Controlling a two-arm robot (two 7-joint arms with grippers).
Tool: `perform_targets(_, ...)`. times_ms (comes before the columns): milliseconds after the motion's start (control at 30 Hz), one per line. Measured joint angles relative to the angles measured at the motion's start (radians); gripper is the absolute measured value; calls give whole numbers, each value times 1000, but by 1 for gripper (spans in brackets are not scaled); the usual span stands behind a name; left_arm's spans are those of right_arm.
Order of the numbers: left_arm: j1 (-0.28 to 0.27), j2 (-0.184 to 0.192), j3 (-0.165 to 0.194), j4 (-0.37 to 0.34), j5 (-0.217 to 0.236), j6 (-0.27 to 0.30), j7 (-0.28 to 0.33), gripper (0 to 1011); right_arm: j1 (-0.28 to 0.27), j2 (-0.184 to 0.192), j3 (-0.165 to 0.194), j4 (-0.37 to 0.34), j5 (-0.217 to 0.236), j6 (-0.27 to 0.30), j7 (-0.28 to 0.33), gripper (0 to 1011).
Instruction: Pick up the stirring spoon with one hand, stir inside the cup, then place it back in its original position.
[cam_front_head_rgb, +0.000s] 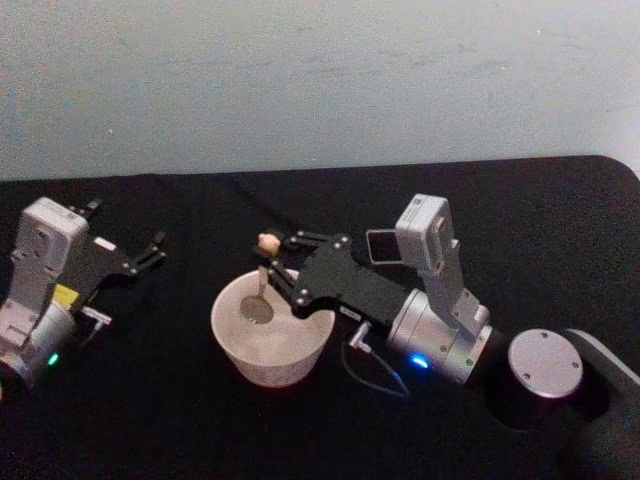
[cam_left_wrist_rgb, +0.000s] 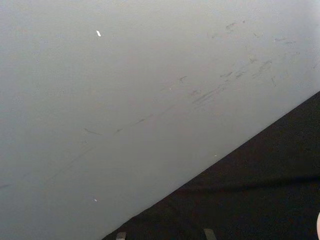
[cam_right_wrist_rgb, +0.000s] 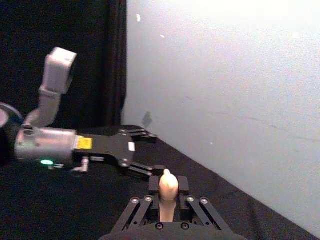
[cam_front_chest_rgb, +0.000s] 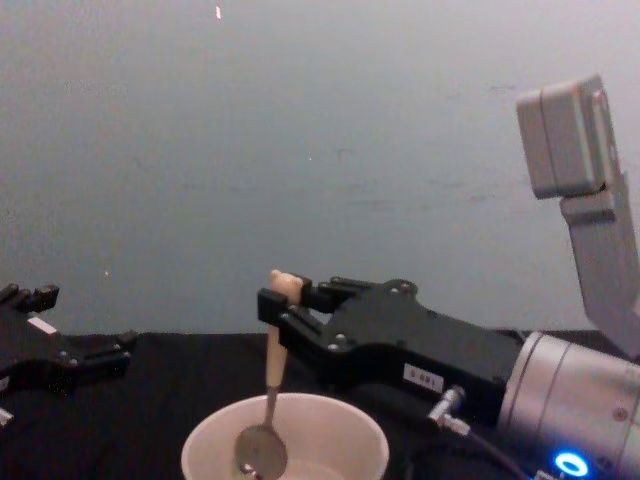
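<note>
Right gripper (cam_front_head_rgb: 272, 262) is clamped on the beige handle of the stirring spoon (cam_front_head_rgb: 261, 290), just under its rounded top, holding it nearly upright. The spoon's shiny round metal bowl hangs inside the one cup (cam_front_head_rgb: 285, 362), smooth, cream-white and wide, near the middle of the black-clothed table (cam_front_head_rgb: 180, 420). Whether metal touches the cup's bottom is hard to tell. One dark grey square holder (cam_front_head_rgb: 380, 246) stands behind, partly hidden by the arm. Left gripper (cam_front_head_rgb: 125, 235) sits near the left edge, fingers spread, holding nothing.
</note>
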Motion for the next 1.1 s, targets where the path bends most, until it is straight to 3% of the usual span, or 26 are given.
perform_targets(733,0,0,0,0,0,0,0,1001,-6,13,42,11,-14,0,-14,212)
perform_targets(1100,0,0,0,0,0,0,0,1001,-72,74,60,-80,18,13,20,212)
